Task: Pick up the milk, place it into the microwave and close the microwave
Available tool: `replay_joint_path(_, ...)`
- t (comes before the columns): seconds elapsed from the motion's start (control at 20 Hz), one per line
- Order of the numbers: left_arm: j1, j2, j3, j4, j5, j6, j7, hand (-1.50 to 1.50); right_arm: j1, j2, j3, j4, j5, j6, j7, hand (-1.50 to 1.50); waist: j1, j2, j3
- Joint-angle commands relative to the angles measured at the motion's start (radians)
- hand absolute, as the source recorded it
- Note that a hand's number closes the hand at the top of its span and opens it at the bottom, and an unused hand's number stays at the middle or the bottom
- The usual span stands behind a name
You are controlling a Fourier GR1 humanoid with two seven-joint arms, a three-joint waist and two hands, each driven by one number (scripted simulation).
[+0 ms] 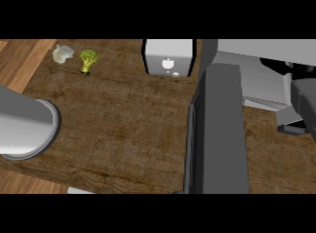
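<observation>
Starting at the view's right edge, a dark blocky form beside the microwave (267, 57) looks to be the right hand (313, 111), though I cannot tell whether it is spread, closed or holding anything; nothing shows in it. The left hand is out of sight: only the grey left forearm (16, 123) comes in at the left, its blunt end over the counter (120, 136). Just left of the right hand, the door (217, 132) stands swung wide open, a long dark slab running toward the near edge. Beyond its far end, a toaster (168, 57) stands at the back of the counter, just left of the microwave's body and touched by neither arm. Farther left along the back lie a broccoli (88, 59) and, beside it, a pale lump (63, 53). By my reading the pick-up is likely done: the door is open, and no milk is in view on the counter. The next move calls for the right hand to go on into the microwave's cavity.
</observation>
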Motion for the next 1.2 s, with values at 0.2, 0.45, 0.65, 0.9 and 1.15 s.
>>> replay_joint_path(0.2, -0.028, 0.01, -0.01, 0.018, -0.024, -0.001, 0.005, -1.5, -0.04, 0.061, -0.029, -0.021, -0.031, 0.046, -0.037, -1.5, 0.004, -0.005, 0.002)
replay_joint_path(0.45, -0.043, 0.013, -0.013, 0.029, -0.039, -0.005, 0.0, -1.5, -0.08, 0.099, 0.048, 0.031, 0.045, 0.088, 0.045, -1.5, 0.021, -0.013, -0.007)
replay_joint_path(0.65, -0.041, 0.006, -0.034, 0.028, -0.041, -0.01, 0.009, -1.5, -0.123, 0.136, 0.061, 0.038, 0.061, 0.013, 0.108, -1.5, 0.03, -0.015, -0.008)
replay_joint_path(0.9, -0.059, 0.017, -0.035, 0.057, -0.06, -0.005, 0.018, -1.5, -0.154, 0.206, 0.053, 0.034, 0.055, -0.054, 0.141, -1.5, 0.005, -0.02, -0.008)
replay_joint_path(1.15, -0.06, 0.016, -0.047, 0.087, -0.069, -0.02, 0.02, -1.5, -0.191, 0.234, 0.049, 0.009, 0.055, -0.057, 0.123, -1.5, -0.01, -0.027, -0.008)
